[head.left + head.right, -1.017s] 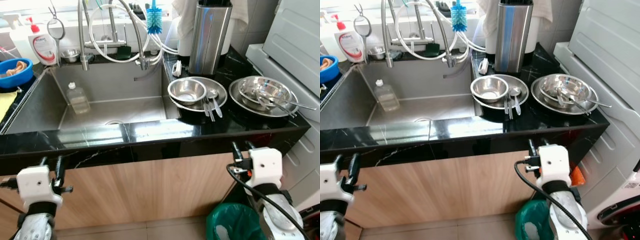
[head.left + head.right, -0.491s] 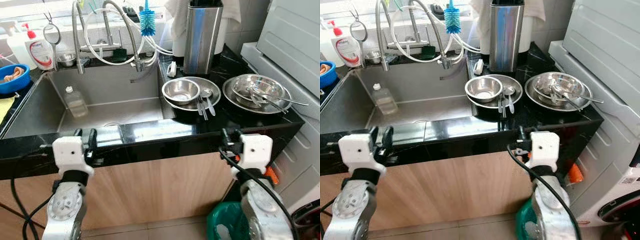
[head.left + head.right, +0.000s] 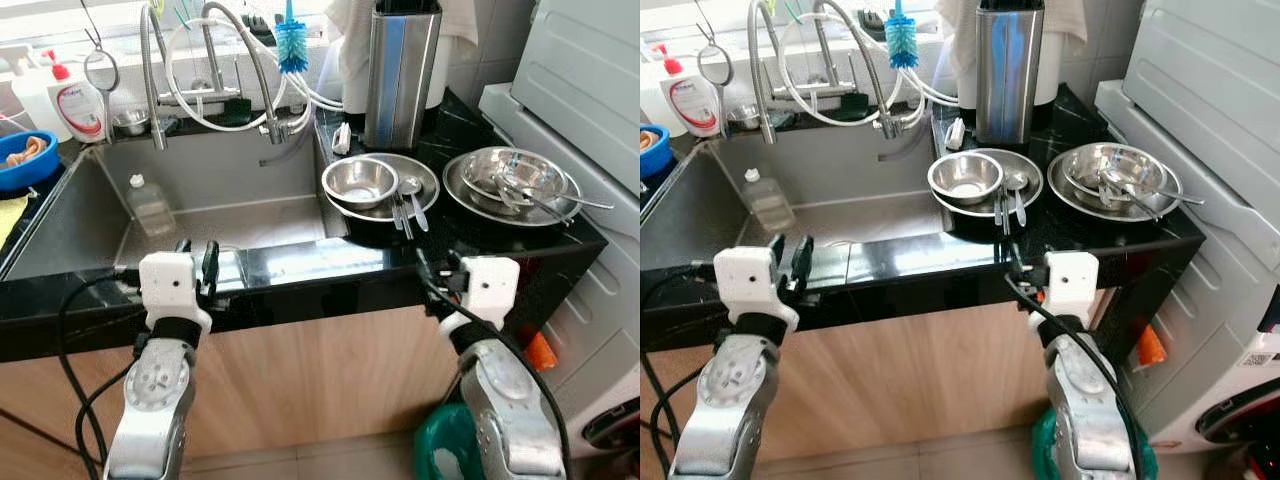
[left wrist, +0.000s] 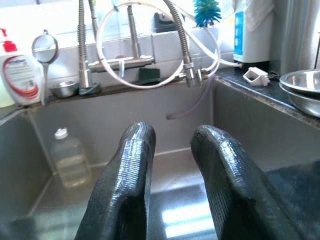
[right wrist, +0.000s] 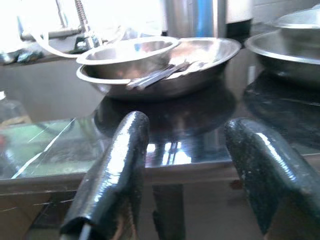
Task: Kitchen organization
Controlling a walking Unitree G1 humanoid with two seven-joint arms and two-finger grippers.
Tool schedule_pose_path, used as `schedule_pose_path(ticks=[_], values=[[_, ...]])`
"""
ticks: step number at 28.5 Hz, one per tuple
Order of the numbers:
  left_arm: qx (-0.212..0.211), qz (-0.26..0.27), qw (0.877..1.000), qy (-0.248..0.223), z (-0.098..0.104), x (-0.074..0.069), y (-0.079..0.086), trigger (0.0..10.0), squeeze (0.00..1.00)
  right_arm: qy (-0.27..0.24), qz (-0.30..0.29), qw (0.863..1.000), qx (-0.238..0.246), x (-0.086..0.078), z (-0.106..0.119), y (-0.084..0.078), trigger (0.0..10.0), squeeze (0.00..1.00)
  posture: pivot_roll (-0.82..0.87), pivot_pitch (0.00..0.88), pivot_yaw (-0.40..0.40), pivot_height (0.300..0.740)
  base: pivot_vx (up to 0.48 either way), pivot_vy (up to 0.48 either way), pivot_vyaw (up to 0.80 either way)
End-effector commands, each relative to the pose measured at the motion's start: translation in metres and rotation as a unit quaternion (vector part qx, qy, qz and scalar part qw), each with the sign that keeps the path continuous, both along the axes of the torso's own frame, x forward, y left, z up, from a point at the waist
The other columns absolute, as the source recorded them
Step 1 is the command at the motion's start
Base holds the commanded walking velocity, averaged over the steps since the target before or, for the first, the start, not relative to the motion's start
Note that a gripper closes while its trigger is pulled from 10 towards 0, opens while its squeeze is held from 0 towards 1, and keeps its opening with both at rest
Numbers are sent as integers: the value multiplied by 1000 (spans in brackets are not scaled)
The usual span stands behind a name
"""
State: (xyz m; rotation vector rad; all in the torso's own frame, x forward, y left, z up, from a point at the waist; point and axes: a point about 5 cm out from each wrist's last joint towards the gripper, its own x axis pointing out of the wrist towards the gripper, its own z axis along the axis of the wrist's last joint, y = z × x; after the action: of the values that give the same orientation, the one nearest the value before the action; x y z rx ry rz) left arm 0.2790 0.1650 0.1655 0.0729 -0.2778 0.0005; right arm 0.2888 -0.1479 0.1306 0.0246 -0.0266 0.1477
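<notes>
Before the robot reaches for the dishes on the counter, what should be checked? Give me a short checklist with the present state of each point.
1. Left gripper open, holding nothing: ok.
2. Right gripper open, holding nothing: ok.
3. Both grippers raised to the counter edge: ok.
4. Small bowl sits upright in the wide plate: ok.
5. Spoons lie loose across that plate and may slide: not ok.
6. Whether the dishes are clean or wet: cannot tell.

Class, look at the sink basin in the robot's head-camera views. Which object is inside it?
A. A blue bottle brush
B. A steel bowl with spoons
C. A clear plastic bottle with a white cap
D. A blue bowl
C: the clear plastic bottle stands inside the sink basin near its left wall, while the steel bowl sits on a plate on the black counter to the right.
</notes>
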Motion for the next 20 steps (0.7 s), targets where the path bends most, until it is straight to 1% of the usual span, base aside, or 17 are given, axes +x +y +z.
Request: schedule_pose_path(ticks=[1,2,3,5,6,7,12,14,17,18,20], values=[[12,-1,1000,5,-3,6,1,10000,0,-5,14,1000,-6,5,1,5,10000,706,-127,0,57,740,0,0,0],[12,-1,1000,5,-3,6,1,10000,0,-5,14,1000,-6,5,1,5,10000,706,-127,0,57,740,0,0,0],[14,0,1000,6,-4,10,1,10000,0,-8,14,1000,-9,8,2,5,10000,0,-127,0,56,740,0,0,0],[8,4,1000,12,-7,13,3,10000,0,-13,11,1000,-7,10,4,5,10000,0,-133,0,54,740,0,0,0],[16,9,1000,22,-11,16,4,10000,475,-15,12,1000,-6,12,4,6,10000,0,-137,0,56,740,0,0,0],[24,10,999,26,-14,16,4,10000,1000,-16,14,1000,-8,13,4,7,10000,0,-140,0,59,740,0,0,0],[8,9,999,33,-21,16,4,10000,1000,-20,11,1000,-5,16,3,7,10000,0,-142,0,56,740,0,0,0],[3,12,1000,29,-21,17,4,10000,1000,-24,13,1000,-6,16,4,7,10000,0,-145,0,53,740,0,0,0],[-21,20,999,17,-17,19,5,10000,1000,-27,18,999,-13,16,4,5,10000,0,-147,0,47,740,0,0,0],[-21,20,999,17,-17,19,5,10000,1000,-27,18,999,-13,16,4,5,10000,0,-147,0,47,740,0,0,0],[-42,26,999,4,-13,20,7,10000,1000,-28,15,999,-16,15,2,1,10000,0,-147,0,45,740,0,0,0]])
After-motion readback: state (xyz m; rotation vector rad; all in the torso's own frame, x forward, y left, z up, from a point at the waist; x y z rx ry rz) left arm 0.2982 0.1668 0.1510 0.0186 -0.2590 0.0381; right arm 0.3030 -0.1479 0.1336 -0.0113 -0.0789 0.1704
